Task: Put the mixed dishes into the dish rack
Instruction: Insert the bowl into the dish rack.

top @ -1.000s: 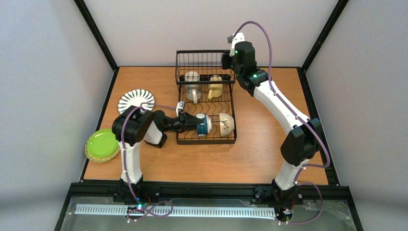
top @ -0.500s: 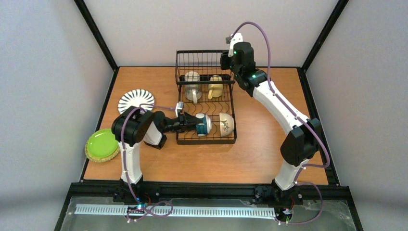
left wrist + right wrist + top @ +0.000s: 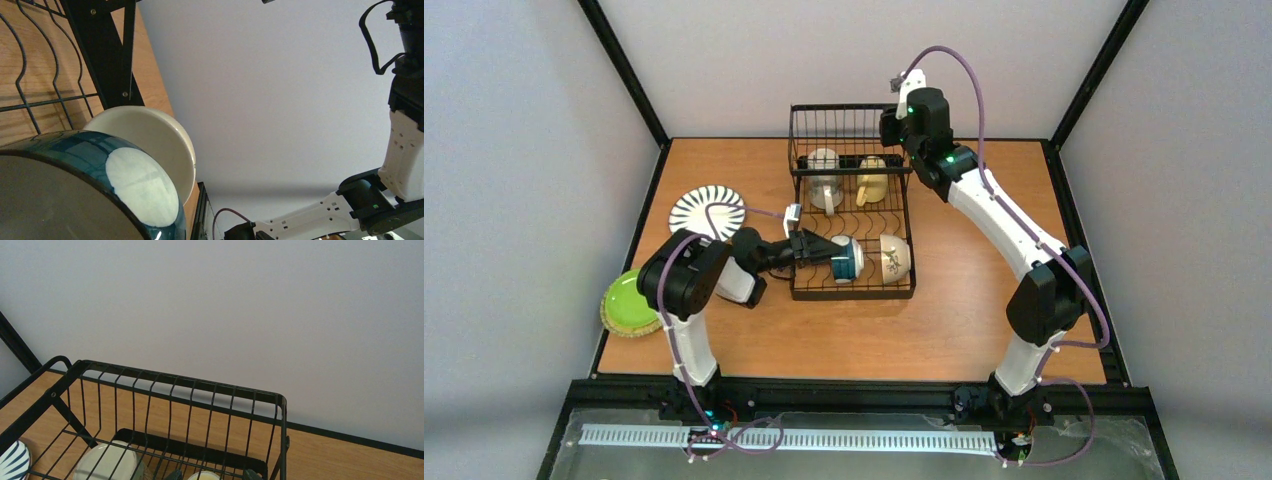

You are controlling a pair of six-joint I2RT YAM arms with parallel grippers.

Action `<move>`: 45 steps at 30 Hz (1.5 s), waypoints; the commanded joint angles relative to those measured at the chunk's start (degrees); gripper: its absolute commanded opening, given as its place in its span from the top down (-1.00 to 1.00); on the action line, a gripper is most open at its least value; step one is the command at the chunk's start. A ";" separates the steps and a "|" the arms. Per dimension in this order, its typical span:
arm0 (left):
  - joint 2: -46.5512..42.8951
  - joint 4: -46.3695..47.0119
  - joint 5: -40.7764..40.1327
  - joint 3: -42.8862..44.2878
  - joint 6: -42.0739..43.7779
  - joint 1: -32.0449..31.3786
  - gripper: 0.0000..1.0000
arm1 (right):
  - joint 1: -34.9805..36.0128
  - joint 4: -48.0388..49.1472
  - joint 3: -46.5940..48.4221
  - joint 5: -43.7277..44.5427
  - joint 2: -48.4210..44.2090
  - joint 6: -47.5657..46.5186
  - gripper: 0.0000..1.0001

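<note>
Left gripper [image 3: 822,250] at teal-and-white cup [image 3: 846,258], open or gripping: cannot tell. Right gripper [image 3: 891,125] above rack's far corner, jaws unclear.
One dish rack [image 3: 854,295], four pieces loaded.
Three plates still on table [image 3: 874,340], left of rack: striped plate [image 3: 707,208], lime-green plate [image 3: 629,300] stacked on tan plate [image 3: 636,329].
In rack: one cream bowl [image 3: 894,260], two mugs, cream mug [image 3: 824,170] and yellow mug [image 3: 871,180], one cup.
</note>
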 commanded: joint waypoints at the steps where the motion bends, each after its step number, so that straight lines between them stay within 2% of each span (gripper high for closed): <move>1: -2.25 -0.80 -0.31 0.13 4.97 0.34 -0.99 | 0.71 0.29 -0.27 0.21 -1.91 -0.28 -0.44; 7: -3.54 -4.11 -0.43 -0.40 6.68 0.34 -0.99 | 0.73 0.28 -0.87 0.20 -2.65 -0.32 -0.44; 16: -8.92 -17.58 -1.35 -0.46 14.43 0.37 -0.99 | 0.94 0.39 -1.41 -0.06 -3.08 -0.20 -0.44; 37: -16.28 -33.11 -4.39 -1.68 22.02 0.36 -0.99 | 1.73 0.96 -3.24 -0.26 -5.40 0.21 -0.44; 41: -20.02 -37.86 -5.57 -2.31 23.84 0.36 -0.99 | 1.80 1.02 -3.51 -0.41 -5.99 0.31 -0.44; 45: -27.57 -47.07 -8.06 -2.44 26.31 0.37 -0.99 | 2.08 0.73 -3.32 -0.41 -6.63 0.15 -0.44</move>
